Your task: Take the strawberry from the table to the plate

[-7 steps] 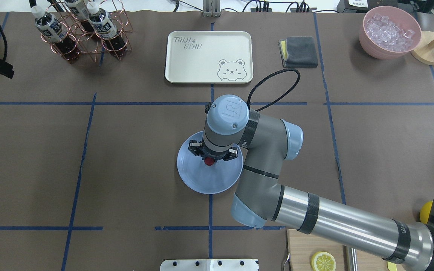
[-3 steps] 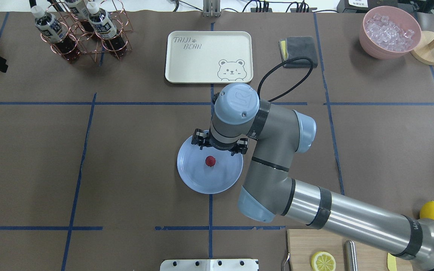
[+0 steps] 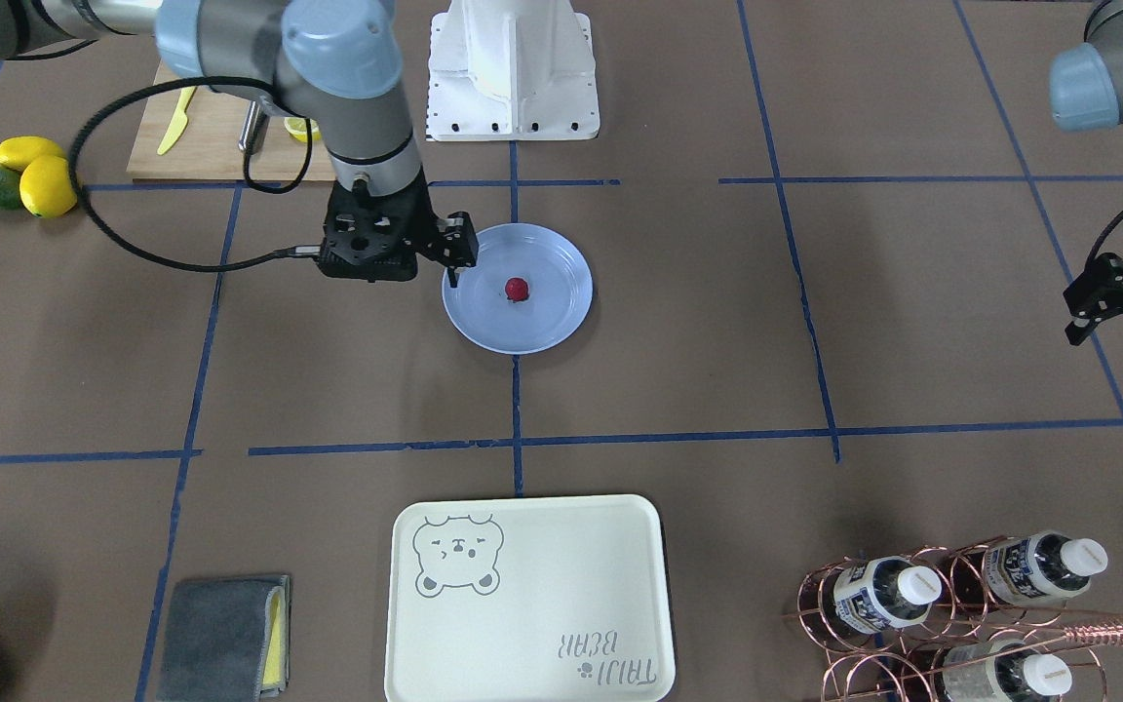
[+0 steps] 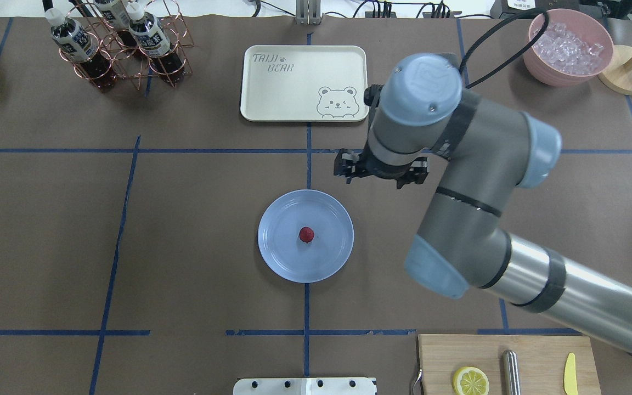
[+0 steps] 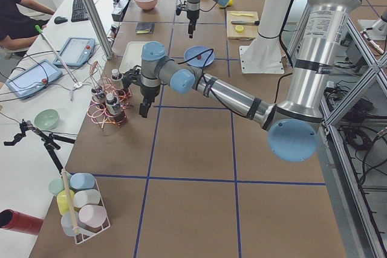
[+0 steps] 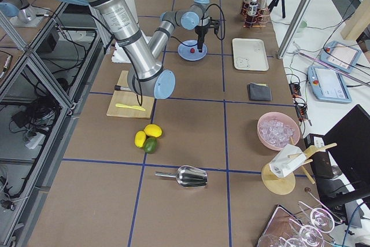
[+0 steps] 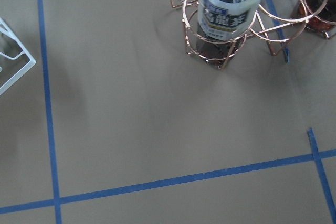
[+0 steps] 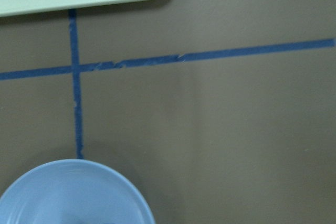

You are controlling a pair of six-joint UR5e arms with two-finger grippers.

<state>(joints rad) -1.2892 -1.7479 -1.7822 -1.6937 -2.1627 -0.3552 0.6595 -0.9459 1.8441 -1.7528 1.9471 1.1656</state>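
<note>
The small dark-red strawberry (image 4: 306, 234) lies alone near the middle of the light-blue plate (image 4: 327, 260) on the brown table (image 4: 201, 219). The front view shows the strawberry (image 3: 516, 288) on the plate (image 3: 552, 317) too. My right gripper (image 4: 380, 173) hangs open and empty above the table, beyond the plate's far right rim and clear of it. In the front view the right gripper (image 3: 393, 261) sits beside the plate. My left gripper (image 3: 1122, 310) hovers open and empty far off near the bottle rack.
A cream bear tray (image 4: 304, 82) lies beyond the plate. The copper rack of bottles (image 4: 124, 44) is far left, a pink bowl of ice (image 4: 568, 46) far right. A cutting board (image 4: 535, 351) with a lemon slice sits near right. Lemons and an avocado (image 3: 30, 175) lie beside it.
The right gripper let go of the strawberry on the plate, then lifted and swung away to the far right. The left gripper drifted further left, out of the overhead view.
</note>
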